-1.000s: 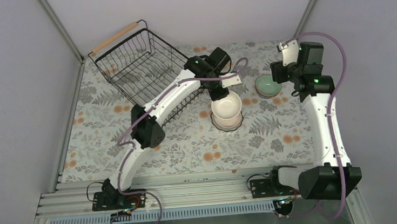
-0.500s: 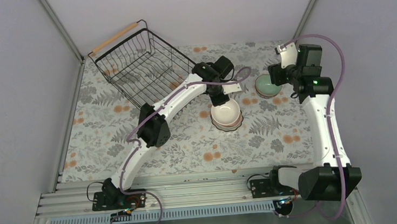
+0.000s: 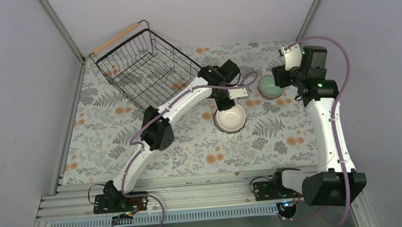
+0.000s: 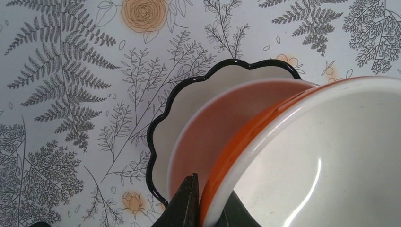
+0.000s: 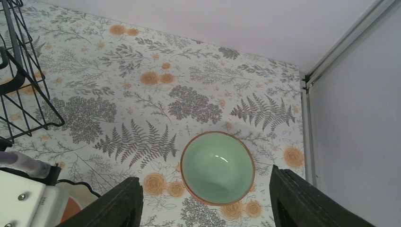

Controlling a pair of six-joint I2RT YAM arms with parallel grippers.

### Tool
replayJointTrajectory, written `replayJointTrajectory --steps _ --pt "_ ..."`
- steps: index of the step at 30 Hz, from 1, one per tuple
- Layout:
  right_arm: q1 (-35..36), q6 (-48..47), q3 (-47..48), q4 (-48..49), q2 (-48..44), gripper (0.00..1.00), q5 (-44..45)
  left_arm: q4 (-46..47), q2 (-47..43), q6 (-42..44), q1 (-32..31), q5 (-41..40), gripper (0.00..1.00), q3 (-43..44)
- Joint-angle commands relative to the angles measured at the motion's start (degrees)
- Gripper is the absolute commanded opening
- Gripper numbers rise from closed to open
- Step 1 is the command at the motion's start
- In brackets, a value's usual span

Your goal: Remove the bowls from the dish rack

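Beneath orange bowl (image 4: 321, 156) — scalloped bowl (image 4: 189, 99), half-hidden

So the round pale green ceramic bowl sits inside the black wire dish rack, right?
No. The round pale green ceramic bowl sits on the flowered tablecloth, outside the black wire dish rack; the right wrist view shows it.
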Motion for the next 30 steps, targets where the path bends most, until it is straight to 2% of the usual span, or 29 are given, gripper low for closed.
replayJointTrajectory --steps 1,9,15,17,21,24,30 --pt "-0.35 -0.87 -0.34 0.12 -1.54 0.65 0.05 -0.50 2.44 1.58 -0.57 -0.37 0.10 1.34" --pt "-0.32 -1.32 -1.39 0.27 -1.81 0.66 0.16 -0.96 3.85 2.25 -0.57 -2.79 0.21 1.58" --pt "-0.37 -1.17 -2.05 0.43 -1.89 0.65 -0.36 -1.52 2.01 2.82 -0.69 -4.20 0.34 2.67" --pt "-0.35 -1.16 -2.00 0.53 -1.94 0.66 -0.32 -1.93 0.77 2.80 -0.89 -5.77 0.44 3.56" --pt "-0.44 -1.35 -1.53 0.30 -1.84 0.66 0.22 -2.35 -3.38 2.14 -1.12 -8.89 0.82 4.10" --pt "-0.39 -1.17 -1.26 0.14 -1.73 0.66 -0.20 -2.22 -7.76 1.57 -1.36 -8.86 0.98 2.77" --pt "-0.45 -0.65 -0.56 -0.26 -1.29 0.66 -0.61 -3.68 -13.91 0.87 -1.97 -6.45 1.00 1.60"
